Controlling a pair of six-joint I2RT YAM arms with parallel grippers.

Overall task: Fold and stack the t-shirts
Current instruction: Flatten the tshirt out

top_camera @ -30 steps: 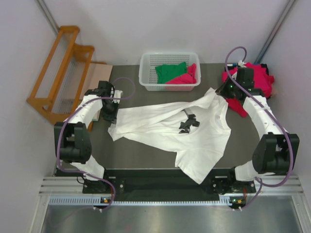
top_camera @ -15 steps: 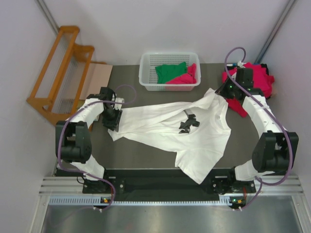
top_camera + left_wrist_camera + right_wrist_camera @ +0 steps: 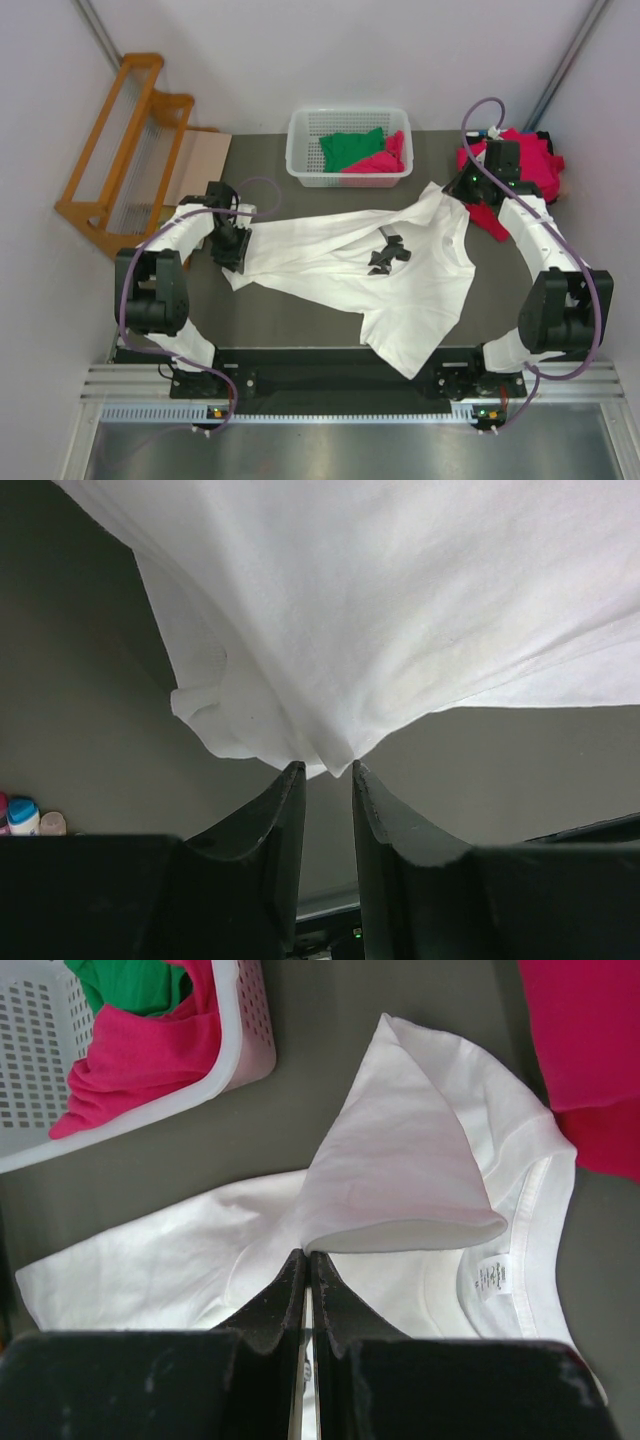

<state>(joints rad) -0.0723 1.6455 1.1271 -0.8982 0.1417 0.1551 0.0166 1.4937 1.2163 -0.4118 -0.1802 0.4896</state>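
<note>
the left gripper (image 3: 327, 770) has come down a little at the left hem of the white t-shirt (image 3: 410, 290), its jaws a little apart at a limp corner. the right gripper (image 3: 307, 1255) is pinched together on a soft cone of shoulder cloth. the shirt sprawls rumpled mid-table (smooth, small black print). the far plastic lattice basket (image 3: 300, 165) holds a green t-shirt (image 3: 352, 148).

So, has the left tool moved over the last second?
Yes. The left tool has come down a little at the left edge of the white t-shirt.
</note>
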